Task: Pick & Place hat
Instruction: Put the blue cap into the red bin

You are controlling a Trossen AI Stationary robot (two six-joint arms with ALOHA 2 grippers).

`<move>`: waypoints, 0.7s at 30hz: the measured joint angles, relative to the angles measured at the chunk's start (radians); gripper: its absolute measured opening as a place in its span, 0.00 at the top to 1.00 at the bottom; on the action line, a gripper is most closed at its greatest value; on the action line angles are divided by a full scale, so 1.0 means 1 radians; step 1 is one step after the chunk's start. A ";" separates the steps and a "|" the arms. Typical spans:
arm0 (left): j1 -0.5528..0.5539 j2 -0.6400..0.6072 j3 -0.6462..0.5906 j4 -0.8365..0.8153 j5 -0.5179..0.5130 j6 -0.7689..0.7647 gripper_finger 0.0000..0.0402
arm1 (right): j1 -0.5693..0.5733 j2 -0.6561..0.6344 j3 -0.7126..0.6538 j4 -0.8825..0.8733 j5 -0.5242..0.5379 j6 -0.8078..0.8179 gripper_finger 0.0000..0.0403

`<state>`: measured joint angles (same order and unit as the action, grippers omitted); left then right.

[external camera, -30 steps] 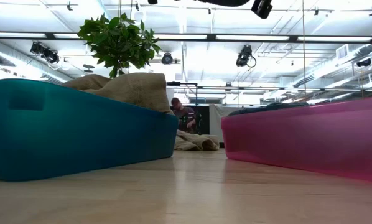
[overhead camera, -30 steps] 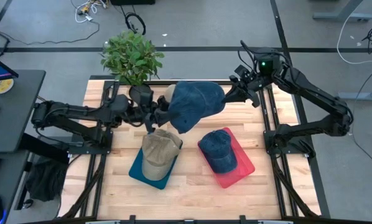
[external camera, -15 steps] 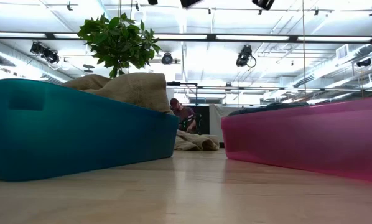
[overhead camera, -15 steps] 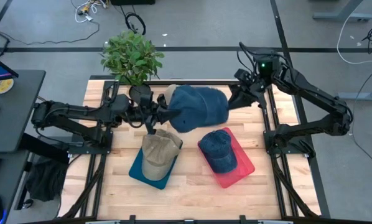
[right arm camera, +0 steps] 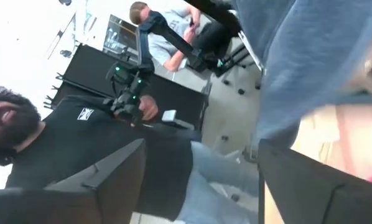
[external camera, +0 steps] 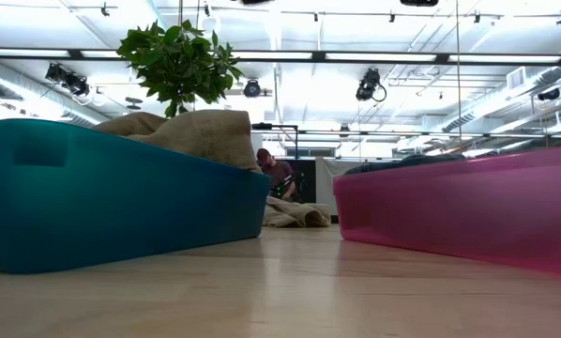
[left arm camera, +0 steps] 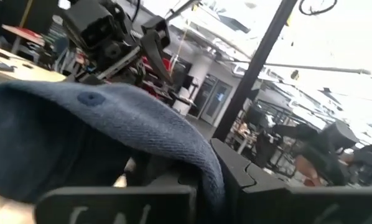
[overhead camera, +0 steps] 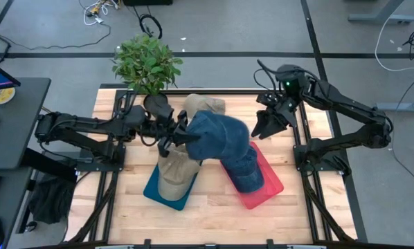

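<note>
A blue denim hat [overhead camera: 217, 136] hangs above the table's middle, between a teal tray [overhead camera: 155, 190] and a pink tray [overhead camera: 269, 183]. My left gripper [overhead camera: 175, 135] is shut on the hat's left side; the lower left of its wrist view is filled by the hat. My right gripper [overhead camera: 265, 126] stands open just right of the hat, touching nothing, and the hat's cloth [right arm camera: 298, 56] shows beyond its fingers. A tan hat [overhead camera: 176, 173] lies in the teal tray. Another blue hat [overhead camera: 247, 176] lies in the pink tray. My left gripper holds the hat by its left edge [overhead camera: 186, 135], pinched between the two fingers, which come in level from the table's left. The hat droops to the right of the fingers, above the trays. I cannot tell whether its lower side touches the hat in the pink tray.
A potted plant [overhead camera: 146, 63] stands at the back left. Another tan hat [overhead camera: 204, 105] lies at the back, behind the held hat. In the low view the teal tray [external camera: 121, 202] and pink tray [external camera: 459, 211] flank a bare strip of table. People show in the room beyond.
My right gripper has opened, let go of the hat's right side and drawn back toward the table's right and near edge. The hat's right side has dropped and swung toward the near edge, sagging over the pink tray, while its left side stays in my left gripper.
</note>
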<state>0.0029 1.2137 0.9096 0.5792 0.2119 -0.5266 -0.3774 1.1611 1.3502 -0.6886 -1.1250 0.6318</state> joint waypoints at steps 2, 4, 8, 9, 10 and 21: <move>-0.001 0.000 0.000 -0.007 0.021 0.000 0.94 | 0.015 -0.005 0.000 -0.037 0.006 0.005 0.19; -0.001 0.000 0.000 -0.014 0.043 0.000 0.94 | 0.031 -0.012 0.000 -0.089 0.026 0.005 0.18; -0.001 0.000 0.000 -0.017 0.080 0.008 0.94 | 0.065 -0.032 0.000 -0.293 0.168 -0.011 0.20; -0.001 0.000 0.000 -0.018 0.081 0.015 0.94 | 0.075 -0.037 0.000 -0.355 0.235 -0.021 0.21; -0.001 0.000 0.000 -0.024 0.081 0.020 0.94 | 0.087 -0.041 0.000 -0.419 0.309 -0.027 0.22; 0.000 0.044 0.000 -0.045 0.134 0.099 0.94 | 0.337 -0.049 0.000 -0.582 0.704 0.163 0.32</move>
<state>0.0029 1.2575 0.9096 0.5346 0.3454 -0.4278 -0.0405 1.1122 1.3502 -1.2707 -0.4210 0.7947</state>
